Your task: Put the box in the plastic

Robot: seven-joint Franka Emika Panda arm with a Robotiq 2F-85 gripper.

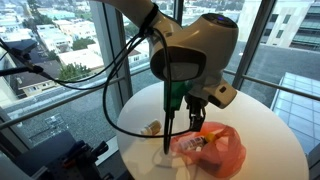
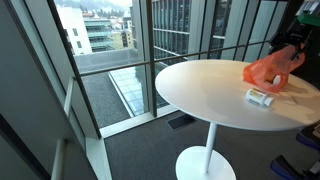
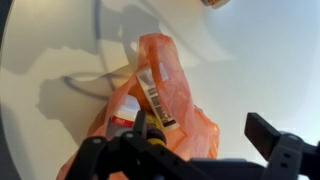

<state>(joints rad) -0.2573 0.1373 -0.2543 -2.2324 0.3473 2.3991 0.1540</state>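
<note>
Over round table (image 3: 250, 60): claw (image 3: 178, 140) spread wide above orange bag (image 3: 178, 72); box (image 3: 155, 97) inside half hidden.

Daylight entered through the windows (image 2: 185, 25) and lit the scene evenly in both exterior views. The white table (image 2: 200, 85) reflected this light brightly, without hard glare. In the wrist view, the tabletop approached overexposure toward its far edge, and soft, diffuse shadows (image 3: 75, 90) lay near its left edge. The gripper (image 3: 195, 150) appeared dark and out of focus along the bottom. All frames were low in resolution, and fine detail was soft.
</note>
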